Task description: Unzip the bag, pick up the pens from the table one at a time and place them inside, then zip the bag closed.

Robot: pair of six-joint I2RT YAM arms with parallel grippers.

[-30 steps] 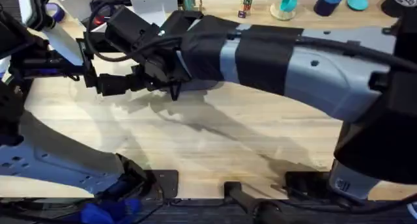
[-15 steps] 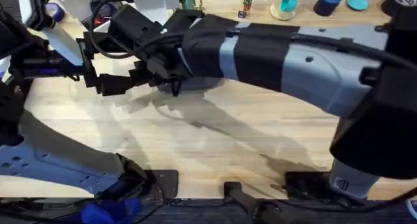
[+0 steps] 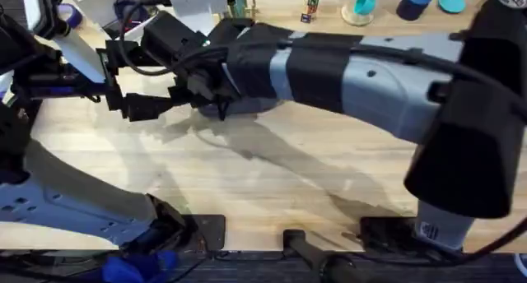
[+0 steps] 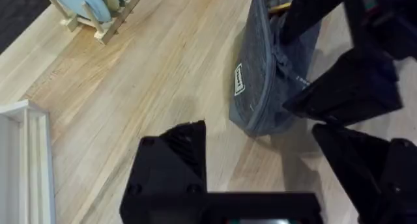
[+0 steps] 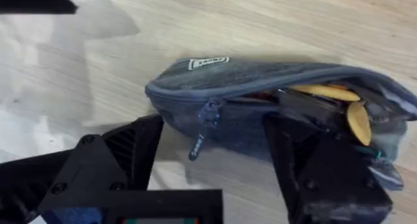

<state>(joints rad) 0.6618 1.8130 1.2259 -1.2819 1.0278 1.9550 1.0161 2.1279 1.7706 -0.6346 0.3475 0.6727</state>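
Two claws work here: our right claw (image 5: 215,168) hangs spread over the bag (image 5: 260,113), fingers straddling its zipper pull (image 5: 207,116), probably lining up to zip. Left claw (image 4: 260,165) waits released beside the bag on the counter (image 4: 150,68), likely to steady it.
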